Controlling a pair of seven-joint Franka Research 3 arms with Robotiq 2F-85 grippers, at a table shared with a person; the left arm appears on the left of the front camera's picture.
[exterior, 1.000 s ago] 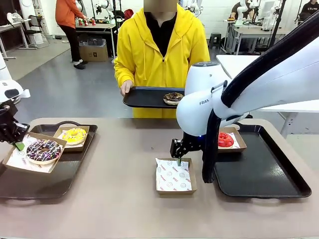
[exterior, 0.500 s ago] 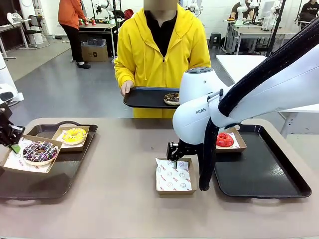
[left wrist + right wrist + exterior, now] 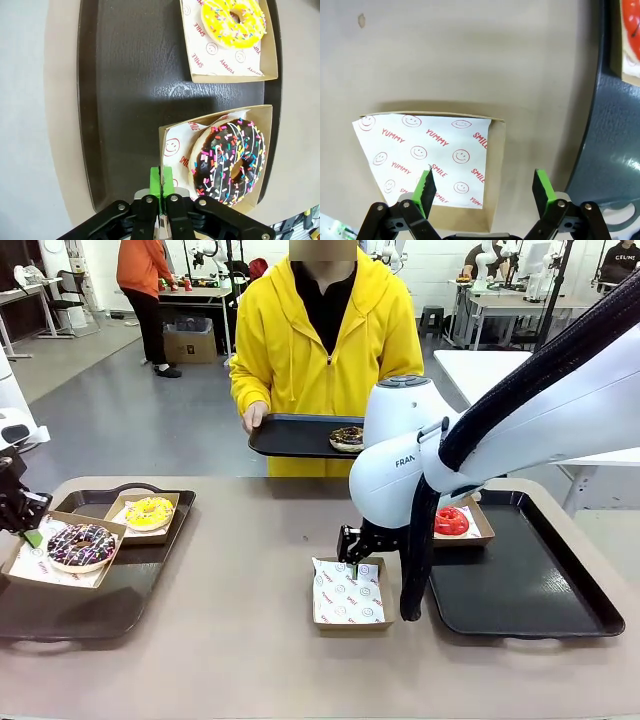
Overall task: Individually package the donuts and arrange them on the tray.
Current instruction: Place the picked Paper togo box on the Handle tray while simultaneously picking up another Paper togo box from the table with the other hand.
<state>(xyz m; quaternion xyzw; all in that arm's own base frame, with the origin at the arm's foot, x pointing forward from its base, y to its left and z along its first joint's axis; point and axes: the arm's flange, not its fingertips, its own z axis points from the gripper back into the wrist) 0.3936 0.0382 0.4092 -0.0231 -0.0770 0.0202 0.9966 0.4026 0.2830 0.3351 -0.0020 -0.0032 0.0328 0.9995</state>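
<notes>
Donuts, four. Chocolate donut with sprinkles (image 3: 82, 544): dark glaze, pale stripes, multicoloured sprinkles; lying in a paper-lined cardboard box (image 3: 266, 150) tilted on the left tray (image 3: 60, 610), at 9 to 10 o'clock of the surface (image 3: 240, 640). Yellow donut (image 3: 149, 511): bright yellow icing, coloured sprinkles; seated in its own lined box just beyond, at 2 o'clock of the first on the same tray. Red donut (image 3: 452, 521): glossy, plain; boxed at the far-left corner of the right tray (image 3: 520, 590), partly hidden behind the right arm. Dark chocolate donut (image 3: 347, 437): light speckled topping, resting unboxed on a black tray (image 3: 290, 435) held by a person in a yellow hoodie at 12 o'clock.

Left hand (image 3: 161, 181): green pads pressed together, clamped on the near-left edge of the sprinkled donut's box, beside the printed paper liner.

Right hand (image 3: 483, 189): fingers spread wide apart, gripping nothing, poised over an empty box (image 3: 349, 593) at the middle of the surface; one finger over the smiley-print liner, the other past the box's wall.
</notes>
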